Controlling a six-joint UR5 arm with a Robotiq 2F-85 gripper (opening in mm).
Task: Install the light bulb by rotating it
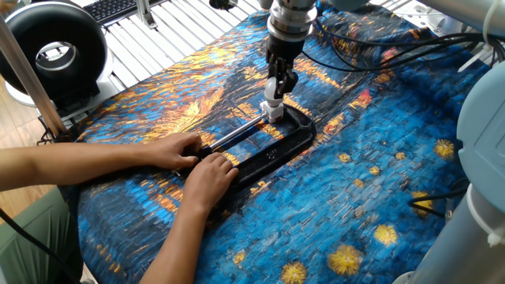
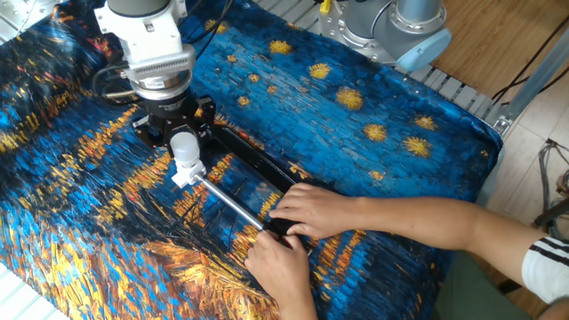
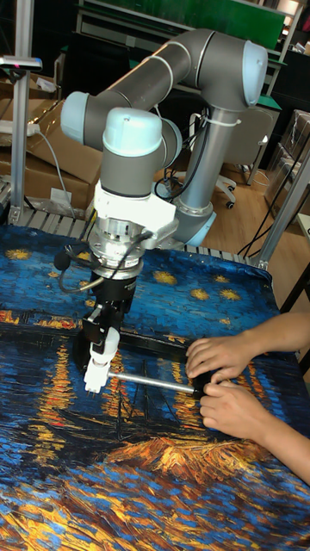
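Observation:
The light bulb (image 2: 182, 146), a small white globe, stands upright on the white socket block (image 2: 186, 172). My gripper (image 2: 181, 135) comes straight down and is shut on the bulb, with a black finger on each side. The same stack appears in all three fixed views: gripper (image 1: 276, 82), bulb (image 1: 272, 89), socket block (image 1: 273, 110). In the tall fixed view the bulb (image 3: 107, 341) is half hidden between the fingers. The socket block sits at one end of a black C-clamp (image 2: 253, 160) lying flat on the painted cloth.
A person's two hands (image 1: 196, 162) press on the clamp's other end and its metal screw rod (image 2: 228, 204). A black round fan (image 1: 51, 51) stands at the far left. Cables (image 1: 379, 47) trail behind my arm, and the robot base (image 2: 391, 27) is at the table's edge.

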